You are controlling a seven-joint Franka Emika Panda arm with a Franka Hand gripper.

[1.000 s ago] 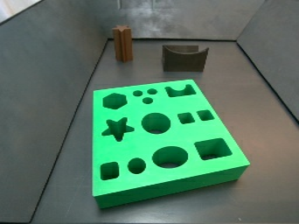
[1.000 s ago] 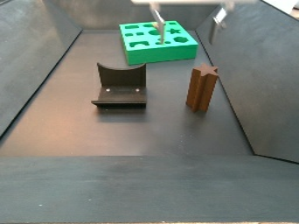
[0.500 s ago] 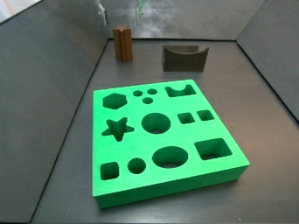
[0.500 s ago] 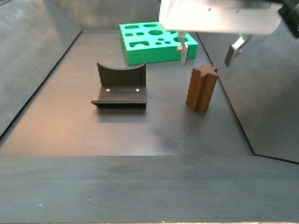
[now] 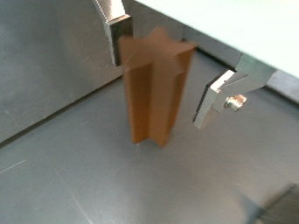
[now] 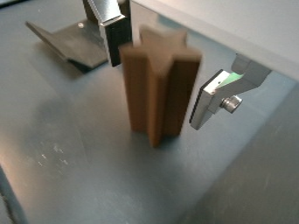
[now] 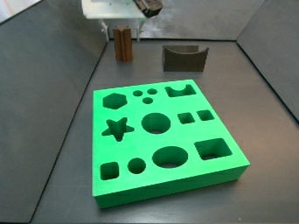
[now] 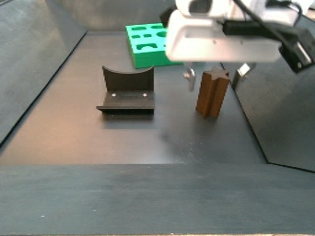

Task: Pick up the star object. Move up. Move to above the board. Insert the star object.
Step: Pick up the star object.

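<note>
Step in hand: the pick-up, as I judge it; nothing is grasped yet.
Star object: the star object (image 5: 159,87) stands upright on the dark floor near the back wall, well apart from the board (image 7: 163,140).
Gripper: the gripper (image 6: 163,70) sits low over the piece, fingers (image 6: 218,98) spread to either side of it, with a gap showing only at the right-hand pad in both wrist views.
Fixture: the fixture (image 8: 125,90) stands beside the piece, clear of it.
Next move: probably ease down a little further, then close squarely on the ridged sides so the prism stays upright for the lift.
</note>
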